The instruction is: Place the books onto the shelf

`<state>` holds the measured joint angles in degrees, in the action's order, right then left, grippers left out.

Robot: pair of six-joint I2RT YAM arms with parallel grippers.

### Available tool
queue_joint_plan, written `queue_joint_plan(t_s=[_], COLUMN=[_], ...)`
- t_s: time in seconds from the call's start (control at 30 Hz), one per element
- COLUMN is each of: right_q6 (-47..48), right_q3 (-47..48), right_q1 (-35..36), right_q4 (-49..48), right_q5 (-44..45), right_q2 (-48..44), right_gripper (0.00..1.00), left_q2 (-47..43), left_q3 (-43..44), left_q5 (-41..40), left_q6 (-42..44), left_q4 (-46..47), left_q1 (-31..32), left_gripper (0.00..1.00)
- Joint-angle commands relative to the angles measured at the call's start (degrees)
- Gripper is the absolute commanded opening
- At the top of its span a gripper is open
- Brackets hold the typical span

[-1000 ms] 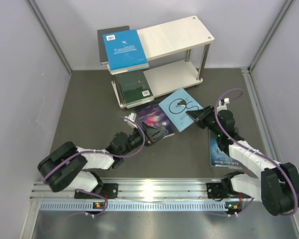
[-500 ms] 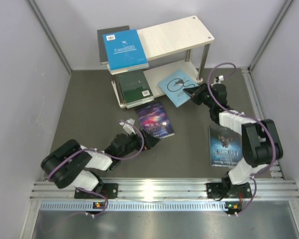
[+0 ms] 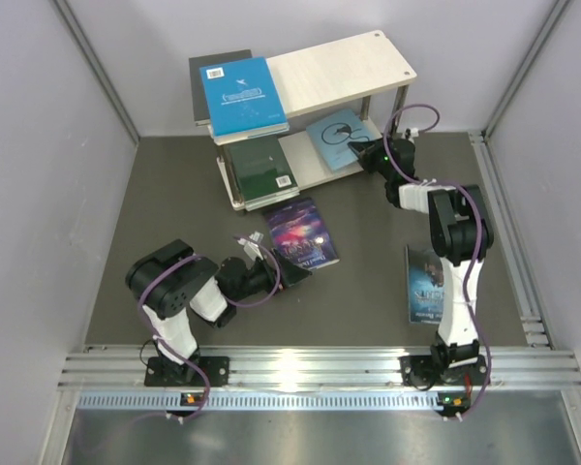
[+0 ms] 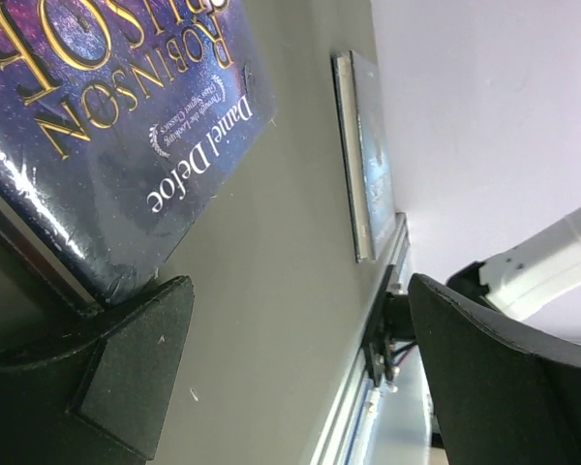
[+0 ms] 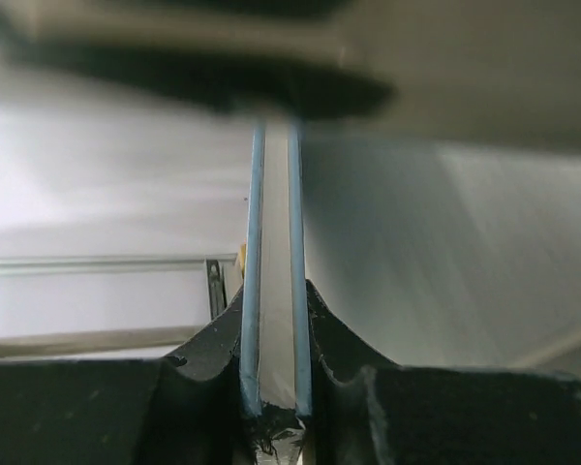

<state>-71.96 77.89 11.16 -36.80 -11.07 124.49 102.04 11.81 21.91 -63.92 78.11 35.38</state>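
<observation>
here, dark grey tabletop (image 3: 165,203), pale lilac walls (image 3: 39,145), shelf (image 3: 349,63) at back

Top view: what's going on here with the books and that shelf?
The right gripper is shut on the light blue book, holding it in over the lower board of the shelf. The left gripper is open at the near corner of the starry book, which lies flat on the table. A dark blue book also lies there. The bright blue book and the dark green book are already shelved.
</observation>
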Motion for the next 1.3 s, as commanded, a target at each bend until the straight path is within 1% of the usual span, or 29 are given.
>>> queue_joint_plan(t_s=[0.0, 0.07, 0.1, 0.13, 0.17, 0.2, 0.23, 0.33, 0.37, 0.43, 0.53, 0.73, 0.83, 1.0, 1.03, 1.13, 1.27], right_q6=[-0.1, 0.0, 0.1, 0.2, 0.3, 0.3, 0.2, -0.3, 0.1, 0.3, 1.4, 5.6, 8.1, 12.1, 12.9, 15.4, 18.5], right_q3=[5.3, 4.0, 3.2, 2.5, 1.0, 0.3, -0.4, -1.9, -0.6, 0.9, 2.3, 5.5, 4.8, -4.0, -7.0, -12.4, -17.9], right_q1=[-1.6, -2.0, -2.6, -2.9, -3.4, -3.8, -4.0, -5.4, -6.1, -6.7, -7.4, -8.1, -8.4, -9.7, -9.9, -10.5, -10.8], right_q4=[-1.0, -0.8, -1.0, -1.2, -1.2, -1.3, -1.4, -1.5, 1.4, 3.5, 6.6, 13.4, 16.3, 17.9, 17.8, 19.1, 21.8], right_q5=[1.8, 1.6, 1.5, 1.1, 0.9, 0.5, -0.9, -4.3, -5.8, -10.1, -14.1, -20.0, -21.4, -20.2, -20.0, -18.5, -17.0], right_q2=[2.4, 2.3, 2.1, 1.4, 1.1, 0.9, 0.6, 0.6, 1.0, 2.3, 3.2, 4.9, 3.6, -2.1, -4.4, -9.1, -14.6], right_gripper=[0.13, 0.35, 0.55, 0.62, 0.73, 0.89, 0.99, 1.00, 1.00, 1.00, 1.00, 1.00, 1.00, 1.00, 1.00, 1.00, 1.00], left_q2=[4.3, 4.3, 4.2, 4.2, 4.4, 4.6, 4.6, 4.6, 4.7, 4.8, 5.0, 4.9, 4.9, 4.5, 4.5, 4.1, 3.2], left_q3=[0.1, 0.2, 0.2, 0.2, 0.3, 0.3, 0.4, 0.4, 0.4, 0.5, 0.6, 0.6, 0.6, 0.5, 0.5, 0.3, -0.2], left_q5=[1.2, 1.2, 0.9, 1.0, 1.1, 1.2, 1.3, 1.2, 1.3, 1.4, 1.3, 1.3, 1.5, 1.6, 1.6, 1.7, 1.7], left_q6=[-3.1, -2.9, -2.9, -2.9, -2.9, -3.0, -3.1, -3.1, -3.1, -3.2, -3.2, -3.1, -3.1, -2.8, -2.8, -2.6, -2.5], left_q4=[19.1, 19.0, 19.0, 19.0, 19.0, 19.0, 19.0, 19.0, 19.0, 19.1, 19.0, 19.1, 19.1, 19.0, 19.0, 19.1, 19.0], left_q1=[-2.3, -2.4, -2.5, -2.4, -2.4, -2.5, -2.4, -2.4, -2.4, -2.4, -2.4, -2.4, -2.5, -2.4, -2.5, -2.4, -2.4], left_gripper=[0.99, 0.99, 0.99, 0.99, 0.99, 0.99, 0.99, 0.99, 0.99, 0.99, 0.98, 0.99, 0.99, 0.99, 0.99, 0.99, 0.99])
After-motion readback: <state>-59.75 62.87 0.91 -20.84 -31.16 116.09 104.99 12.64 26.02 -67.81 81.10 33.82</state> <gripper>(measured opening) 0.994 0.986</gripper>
